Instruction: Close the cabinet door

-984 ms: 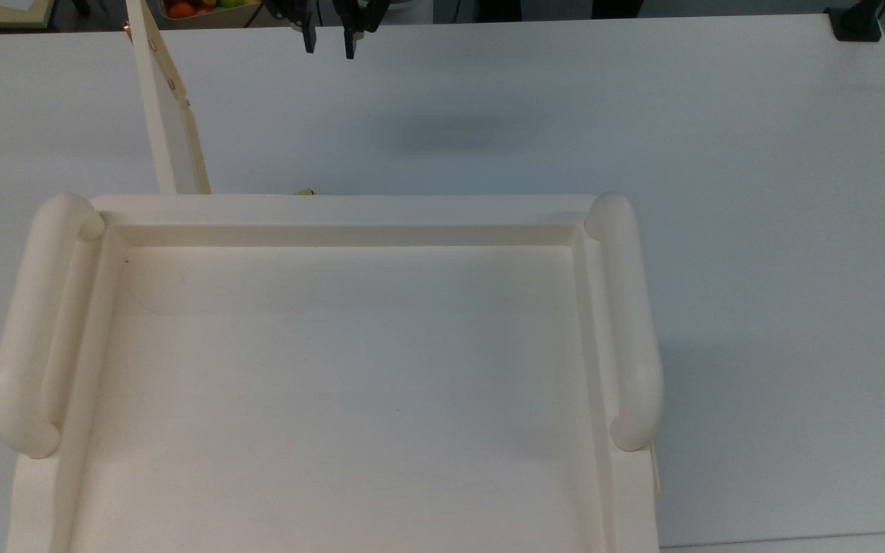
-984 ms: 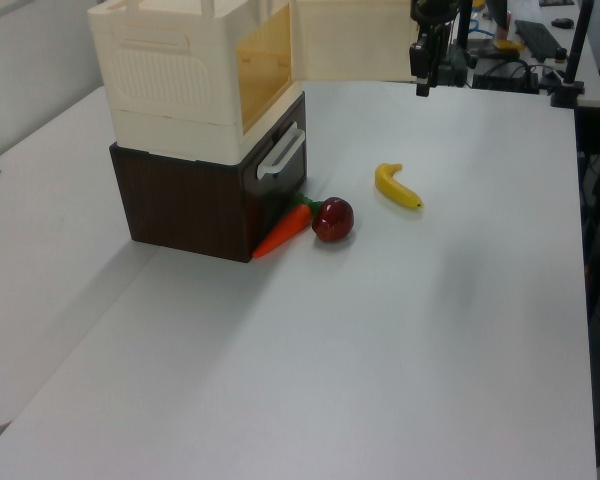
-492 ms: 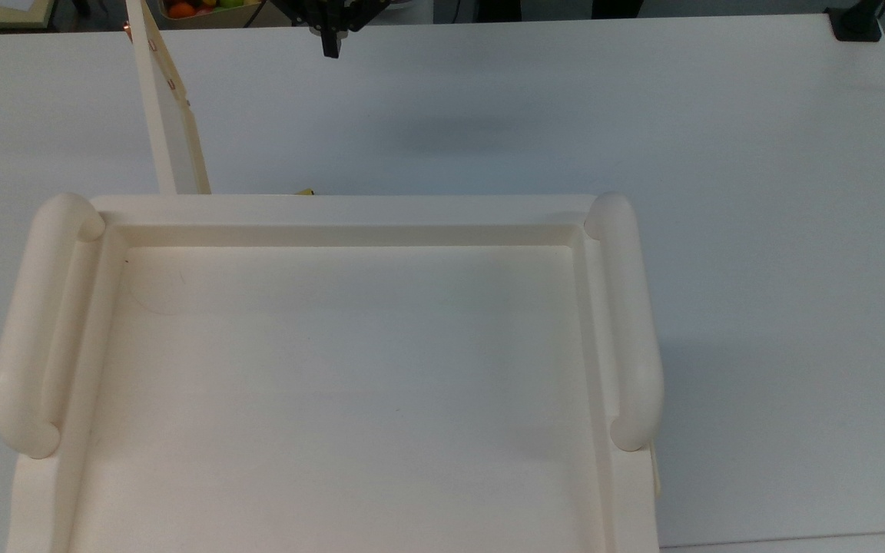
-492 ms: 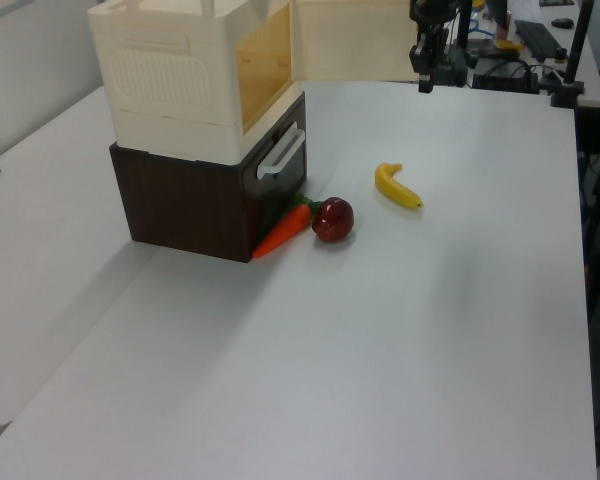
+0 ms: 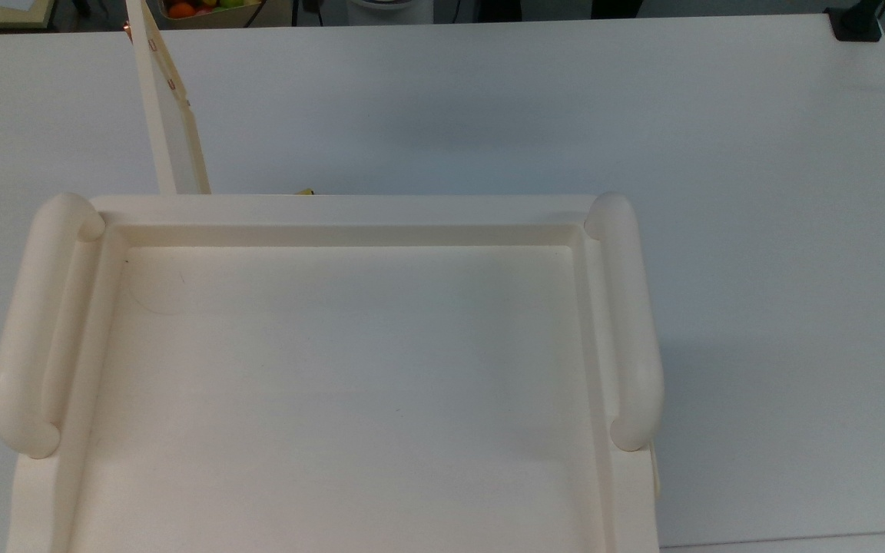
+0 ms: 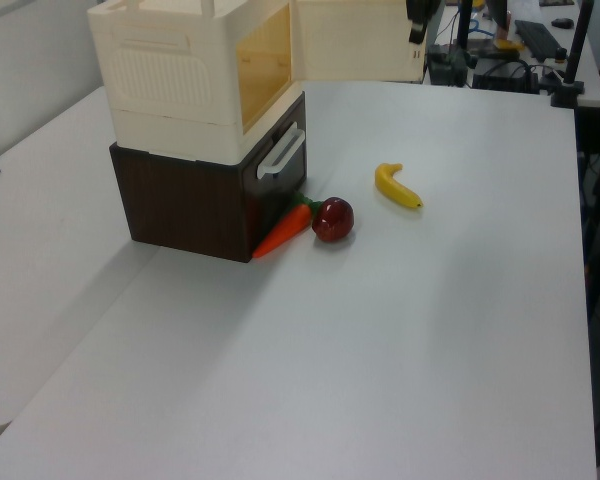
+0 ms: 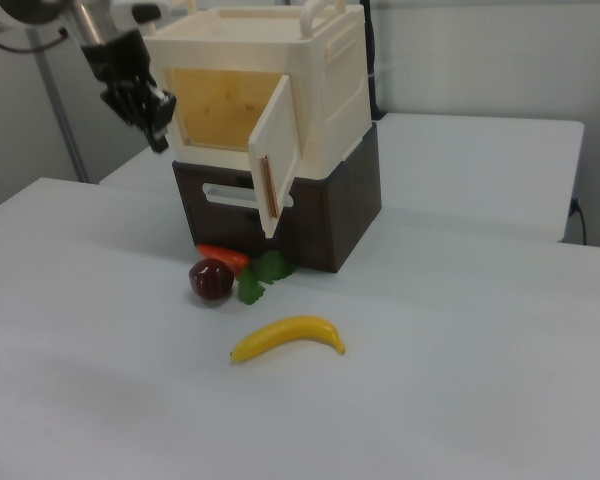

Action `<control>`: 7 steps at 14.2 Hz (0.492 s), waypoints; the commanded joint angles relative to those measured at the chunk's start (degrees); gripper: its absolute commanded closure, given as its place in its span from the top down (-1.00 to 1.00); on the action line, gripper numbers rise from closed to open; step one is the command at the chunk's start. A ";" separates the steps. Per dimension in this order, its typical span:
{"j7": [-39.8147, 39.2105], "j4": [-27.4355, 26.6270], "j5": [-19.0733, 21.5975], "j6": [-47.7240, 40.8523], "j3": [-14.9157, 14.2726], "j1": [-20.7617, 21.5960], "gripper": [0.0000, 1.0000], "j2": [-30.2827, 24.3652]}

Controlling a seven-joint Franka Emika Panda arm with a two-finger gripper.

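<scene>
Pulling the gripper (image 7: 156,122) up and away from the cabinet (image 7: 332,85) lately, couldn't tell if clamped or spread. Left the door (image 7: 276,160) swung wide off the cabinet's front, untouched, so probably still lining up.

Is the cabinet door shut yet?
No, open. The cabinet door swings outward from the cabinet, exposing the yellowish interior.

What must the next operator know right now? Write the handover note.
Pincer: hangs in the air at the right view's left of the cabinet, touching nothing and apart from the door.
Cabinet door: swung wide open, with the inside exposed.
Done: no closing yet.
Left: bring the pincer to the door's outer face and push it shut.
</scene>
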 commanded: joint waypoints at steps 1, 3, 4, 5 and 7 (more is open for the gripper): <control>-0.55 4.83 1.25 -0.71 -0.64 -1.89 -1.00 -0.32; -0.81 7.02 1.60 -0.27 -0.73 -3.82 -1.00 -0.15; -0.99 7.73 1.60 0.08 -0.73 -4.79 -1.00 -0.15; -0.90 7.74 1.60 1.73 -0.73 -5.67 -1.00 -0.24; -0.81 7.30 1.60 5.17 -0.82 -8.04 -1.00 -0.15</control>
